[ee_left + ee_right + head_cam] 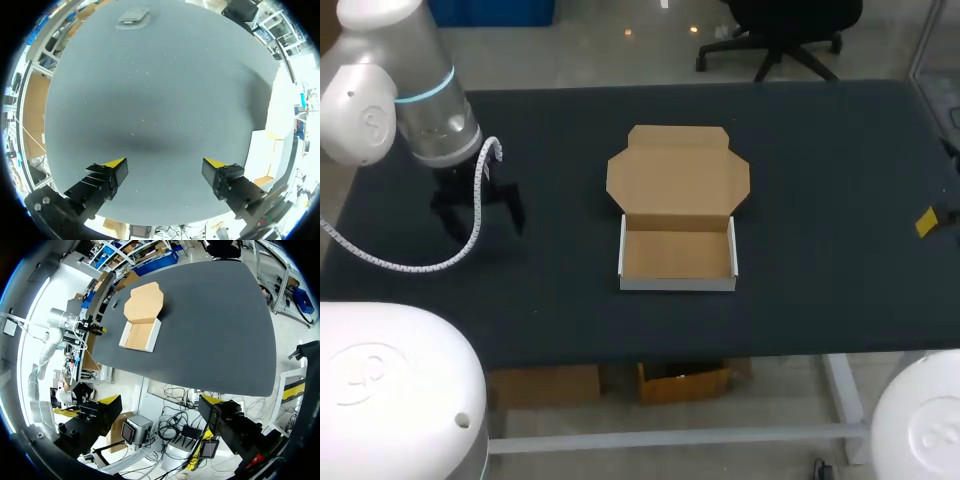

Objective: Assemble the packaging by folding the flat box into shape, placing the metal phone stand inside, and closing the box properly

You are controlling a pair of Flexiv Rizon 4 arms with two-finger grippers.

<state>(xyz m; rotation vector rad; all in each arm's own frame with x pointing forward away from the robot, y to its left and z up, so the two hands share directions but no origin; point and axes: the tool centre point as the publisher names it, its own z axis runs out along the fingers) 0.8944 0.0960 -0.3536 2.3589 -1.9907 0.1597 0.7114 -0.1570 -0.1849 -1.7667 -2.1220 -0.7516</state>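
Observation:
A cardboard box (678, 225) stands folded at the table's middle, with a white-walled tray and its brown lid (678, 170) lying open toward the far side. The tray is empty. In the right wrist view the box (141, 322) is far ahead. A flat grey metal piece, apparently the phone stand (133, 16), lies well ahead of my left gripper (165, 165); the head view does not show it. My left gripper (480, 213) hangs open over bare table to the left of the box. My right gripper (160, 402) is open off the table's right side, with one yellow fingertip (927, 222) in the head view.
The black table (820, 200) has bare surface on all sides of the box. My left arm's white cable (410, 265) loops over the table's left part. The left arm's body hides the far left corner in the head view.

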